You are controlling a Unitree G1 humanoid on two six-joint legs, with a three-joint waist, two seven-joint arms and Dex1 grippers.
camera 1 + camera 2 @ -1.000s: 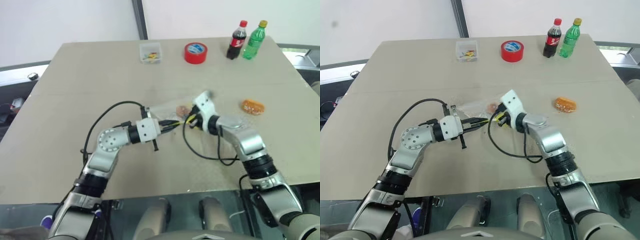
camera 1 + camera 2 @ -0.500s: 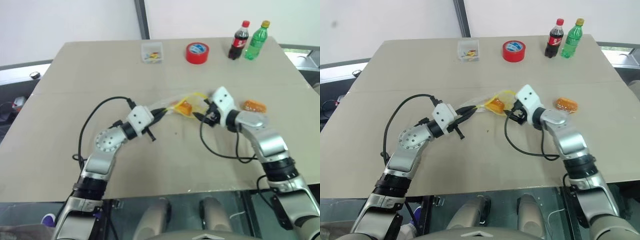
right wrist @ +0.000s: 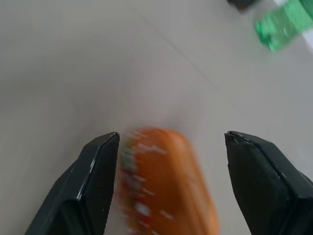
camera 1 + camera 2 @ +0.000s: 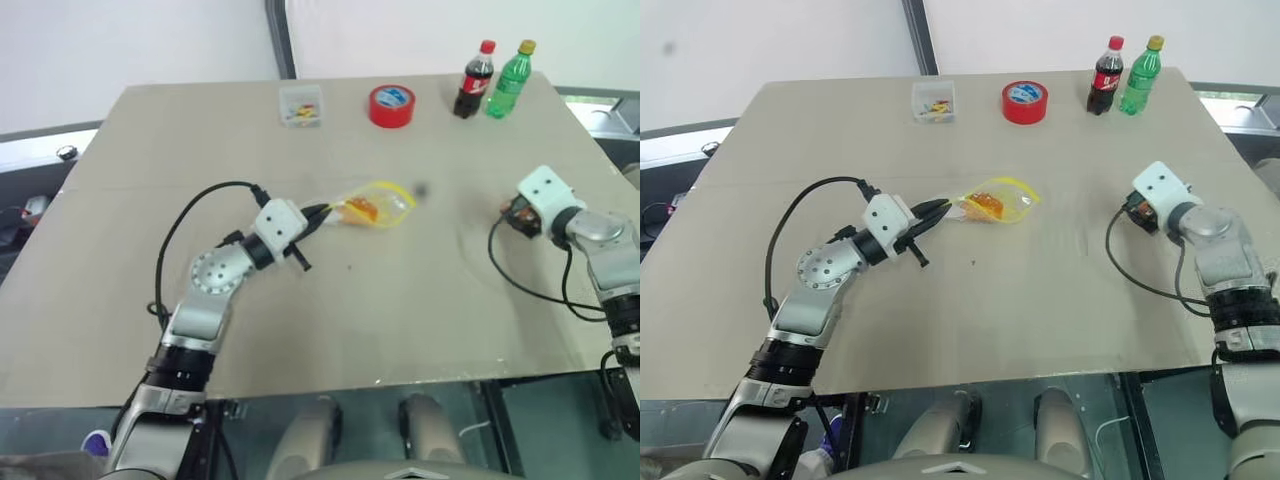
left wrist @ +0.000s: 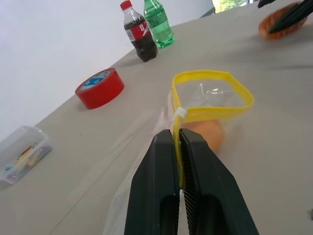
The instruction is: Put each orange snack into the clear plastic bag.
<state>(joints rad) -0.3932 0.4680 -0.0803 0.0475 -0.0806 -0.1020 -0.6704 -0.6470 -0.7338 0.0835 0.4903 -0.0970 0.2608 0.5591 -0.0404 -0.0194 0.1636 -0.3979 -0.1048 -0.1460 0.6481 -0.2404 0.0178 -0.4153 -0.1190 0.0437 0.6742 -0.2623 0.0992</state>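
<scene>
Head stereo overhead — 2 wrist close-ups

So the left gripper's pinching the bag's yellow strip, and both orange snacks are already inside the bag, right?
Not both. The left gripper pinches the clear plastic bag, but one orange snack is inside. The right wrist view shows the other snack on the table between the open right gripper.

arms: silver-grey jointed shells | wrists: white blocks | cables: black loops | end effector fingers (image 5: 205,196): black
</scene>
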